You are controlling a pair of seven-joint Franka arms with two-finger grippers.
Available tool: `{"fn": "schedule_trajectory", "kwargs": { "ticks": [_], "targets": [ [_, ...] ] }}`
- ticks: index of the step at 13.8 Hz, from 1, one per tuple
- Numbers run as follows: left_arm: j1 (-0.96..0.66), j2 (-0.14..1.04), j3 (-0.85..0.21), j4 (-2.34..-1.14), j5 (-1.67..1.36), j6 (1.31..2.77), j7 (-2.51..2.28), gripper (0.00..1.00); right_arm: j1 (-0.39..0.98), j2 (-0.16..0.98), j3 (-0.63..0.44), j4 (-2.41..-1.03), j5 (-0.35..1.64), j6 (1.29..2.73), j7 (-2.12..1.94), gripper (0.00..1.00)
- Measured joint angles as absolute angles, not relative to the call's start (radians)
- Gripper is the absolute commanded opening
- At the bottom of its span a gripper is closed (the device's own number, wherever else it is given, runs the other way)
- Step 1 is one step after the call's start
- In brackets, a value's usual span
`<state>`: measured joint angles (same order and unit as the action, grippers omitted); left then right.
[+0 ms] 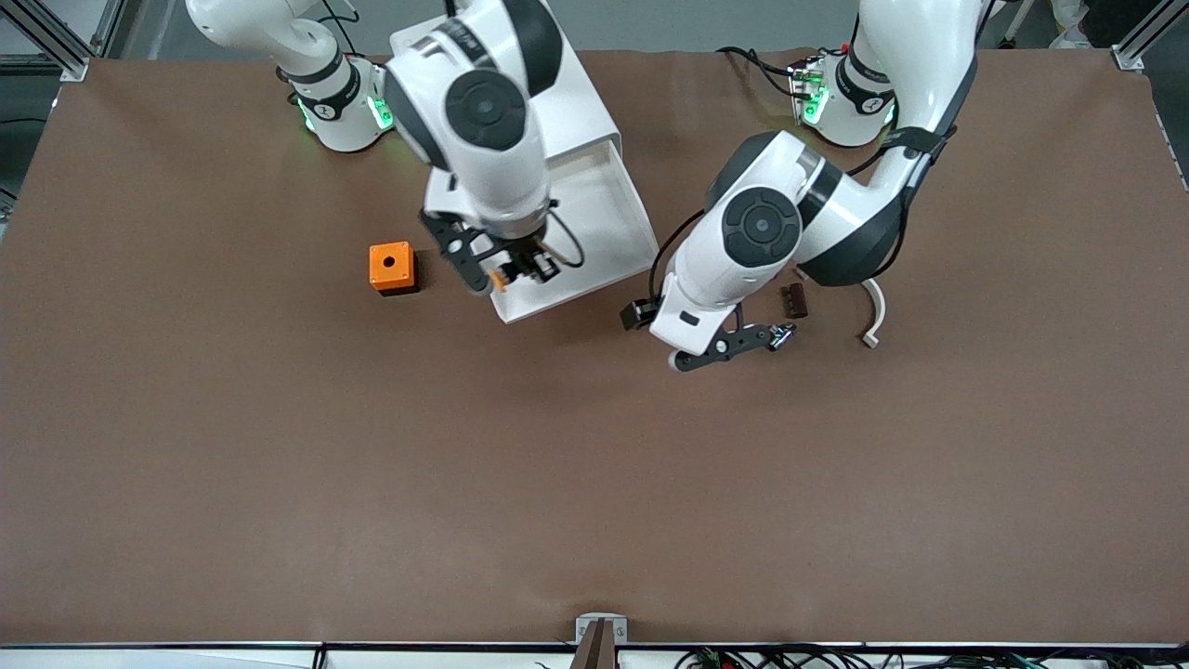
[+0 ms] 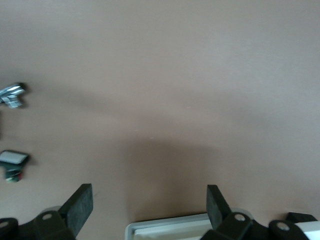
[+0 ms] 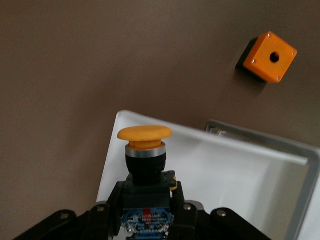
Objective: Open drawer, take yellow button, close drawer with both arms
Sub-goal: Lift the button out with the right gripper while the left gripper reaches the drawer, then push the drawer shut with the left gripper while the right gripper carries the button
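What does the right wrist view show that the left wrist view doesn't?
Only the right wrist view shows the button, gripped in the right gripper over the open drawer, and the orange cube on the table.

Only the left wrist view shows the left gripper, fingers open and empty, over bare table, with two small metal parts at the picture's edge.

Both show the brown table and a white rim; in the left wrist view I can't confirm it's the drawer.
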<state>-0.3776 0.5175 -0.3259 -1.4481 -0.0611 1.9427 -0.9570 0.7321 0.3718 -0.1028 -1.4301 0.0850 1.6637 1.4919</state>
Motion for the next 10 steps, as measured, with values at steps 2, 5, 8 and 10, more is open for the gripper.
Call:
{"fn": "schedule_trajectory", "kwargs": {
  "ticks": [2, 5, 8, 10],
  "targets": [
    [-0.403, 0.543, -0.326, -1.449, -0.022, 1.991, -0.957, 1.0, 0.645, 0.361, -0.107, -1.438, 0.085, 1.631, 1.325, 0.0],
    [-0.438, 0.582, -0.326, -1.45, -0.007, 2.011, -0.957, 1.0, 0.52, 0.359, -0.11, -1.486, 0.073, 1.649, 1.11, 0.0],
    [-0.461, 0.597, -0.328, -1.45, -0.007, 2.012, -0.984, 1.0, 0.406, 0.362, -0.111, -1.6, 0.055, 1.782, 0.913, 0.0],
    [-0.493, 0.599, -0.33, -1.45, -0.007, 2.012, -1.052, 1.0, 0.329, 0.365, -0.112, -1.696, 0.038, 1.906, 0.782, 0.0]
  ]
}}
